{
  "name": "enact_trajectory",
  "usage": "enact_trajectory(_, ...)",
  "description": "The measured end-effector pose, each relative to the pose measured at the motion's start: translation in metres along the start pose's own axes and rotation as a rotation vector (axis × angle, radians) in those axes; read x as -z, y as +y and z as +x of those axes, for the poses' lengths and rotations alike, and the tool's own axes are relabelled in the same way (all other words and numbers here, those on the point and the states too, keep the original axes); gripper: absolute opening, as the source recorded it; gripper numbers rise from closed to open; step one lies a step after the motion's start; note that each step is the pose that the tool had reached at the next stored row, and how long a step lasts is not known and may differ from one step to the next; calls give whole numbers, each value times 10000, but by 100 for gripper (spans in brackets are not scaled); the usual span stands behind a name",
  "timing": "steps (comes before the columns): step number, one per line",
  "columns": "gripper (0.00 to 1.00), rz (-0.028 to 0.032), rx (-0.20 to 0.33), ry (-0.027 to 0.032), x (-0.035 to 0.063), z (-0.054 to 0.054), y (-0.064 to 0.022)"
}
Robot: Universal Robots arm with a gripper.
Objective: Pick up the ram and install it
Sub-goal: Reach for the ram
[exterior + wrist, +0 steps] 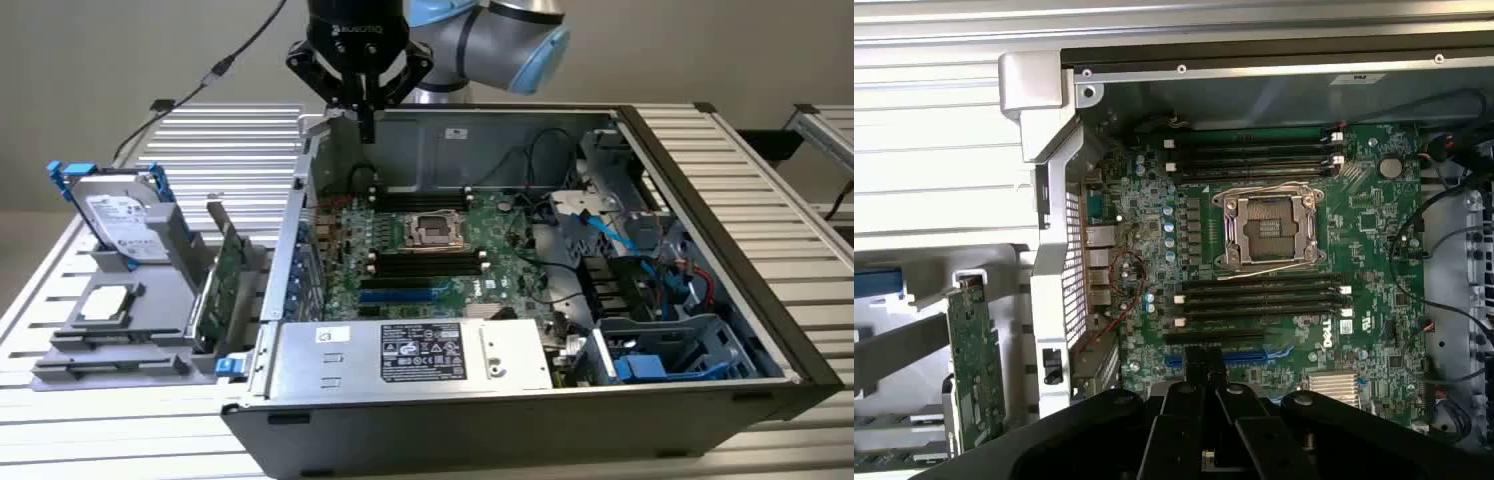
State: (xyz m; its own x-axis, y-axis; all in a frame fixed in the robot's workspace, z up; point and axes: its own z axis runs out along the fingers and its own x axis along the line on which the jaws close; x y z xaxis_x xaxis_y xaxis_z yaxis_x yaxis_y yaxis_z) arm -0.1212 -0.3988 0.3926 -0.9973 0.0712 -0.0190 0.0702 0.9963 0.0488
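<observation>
In the exterior view we have the claw (366, 128) hanging over the far corner of the open computer case (694, 180), on the exterior view's left. Its fingers are pressed together and we see nothing between them. A green expansion card, as far as we can tell, stands on edge in the grey rack (120, 340) just outside the case wall. It sits beside the hard drive (120, 215) and well apart from the claw. Over to the wrist view, where we look straight down onto the motherboard (1154, 260). The claw (1204, 360) is pinched shut and empty above the black memory slots (1254, 295), which stand bare near the processor socket (1269, 228). The green card is upright in its rack, beyond the case wall.
</observation>
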Motion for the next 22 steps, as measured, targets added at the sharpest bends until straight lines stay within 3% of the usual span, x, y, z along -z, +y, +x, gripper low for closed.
enact_trajectory(11, 11, 1, 0, 1, 0, 6, -1)
enact_trajectory(22, 11, 0, 0, 0, -36, 494, -79)
